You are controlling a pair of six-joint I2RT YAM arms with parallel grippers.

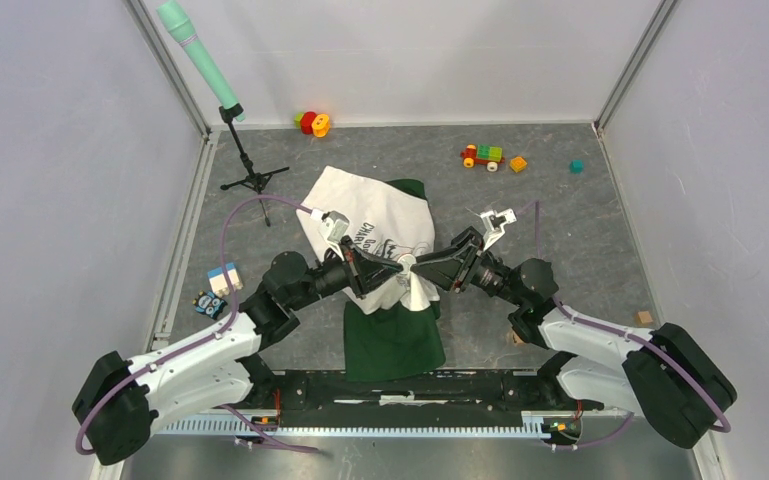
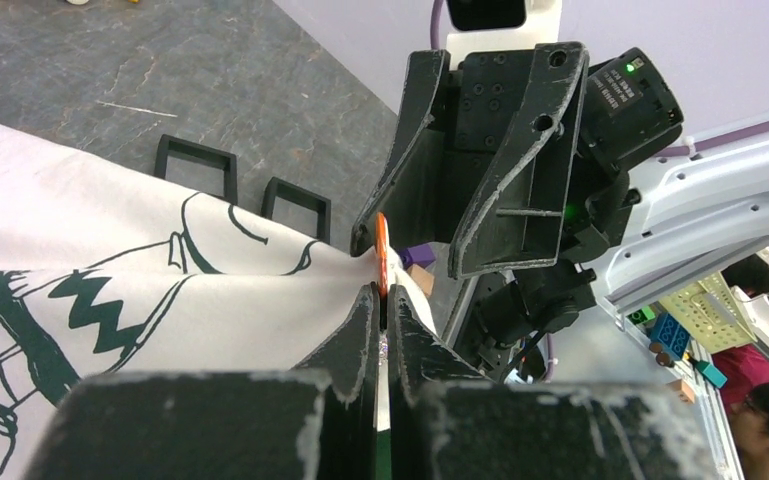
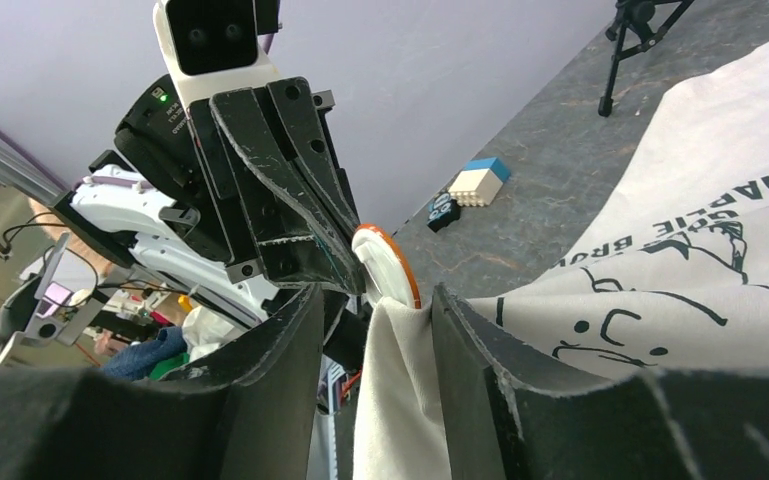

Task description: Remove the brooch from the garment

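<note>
- Brooch [image 3: 385, 262]: a white disc with an orange rim, standing on edge at a lifted peak of the shirt [image 1: 360, 205], between the two arms.
- Left gripper [image 2: 381, 305]: fingers pressed together, pinching the brooch by its rim.
- Right gripper [image 3: 378, 300]: fingers spread, straddling the bunched cloth just behind the disc without clamping it.
- Step judged to be in hand: parting the pin from the cloth.
- To do it well: close the right gripper on the cloth hard up against the disc, then draw the left gripper slowly away along the pin line.
- Risk: the cloth may tent up or tear; the clasp is not visible.
</note>
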